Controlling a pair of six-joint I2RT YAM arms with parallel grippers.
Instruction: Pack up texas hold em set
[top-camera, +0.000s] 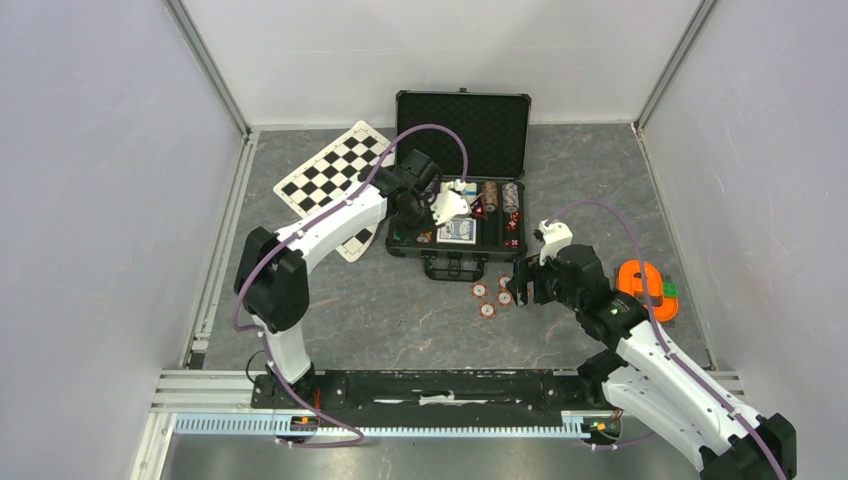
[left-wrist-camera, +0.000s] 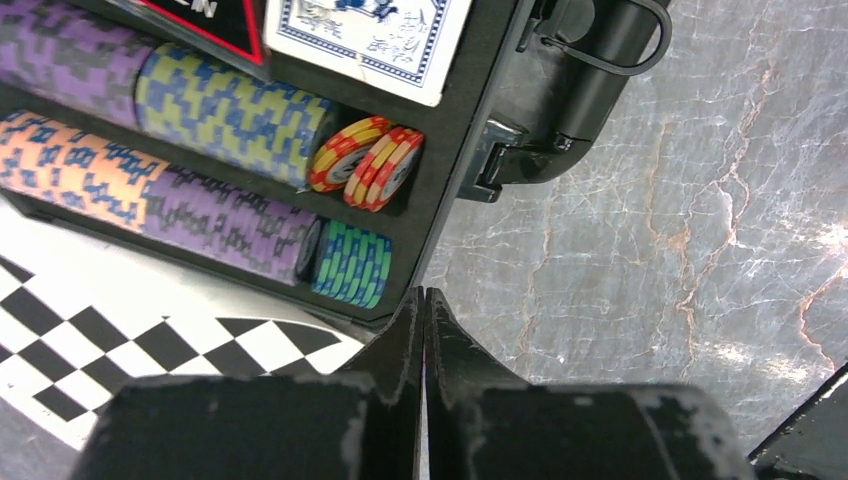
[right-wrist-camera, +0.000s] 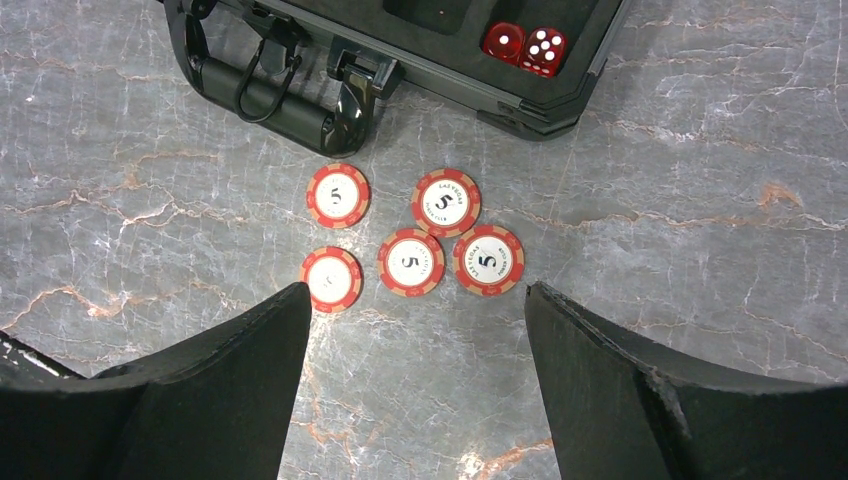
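Note:
The black case (top-camera: 408, 246) lies open, its foam lid (top-camera: 462, 120) upright behind it. In its slots are rows of striped chips (left-wrist-camera: 235, 105), a few red chips (left-wrist-camera: 365, 160), a blue-backed card deck (left-wrist-camera: 370, 35) and red dice (right-wrist-camera: 524, 45). My left gripper (left-wrist-camera: 424, 295) is shut with nothing in it, above the case's front left corner (top-camera: 418, 222). Several red "5" chips (right-wrist-camera: 411, 262) lie loose on the table in front of the case handle (right-wrist-camera: 270, 95). My right gripper (right-wrist-camera: 415, 295) is open just short of them (top-camera: 525, 285), its left fingertip (right-wrist-camera: 290, 305) beside the nearest chip (right-wrist-camera: 331, 279).
A black-and-white checkered board (top-camera: 330, 175) lies left of the case, partly under its corner (left-wrist-camera: 150, 340). An orange tape-like object (top-camera: 648, 288) sits to the right of my right arm. Grey walls close in the marbled table on three sides.

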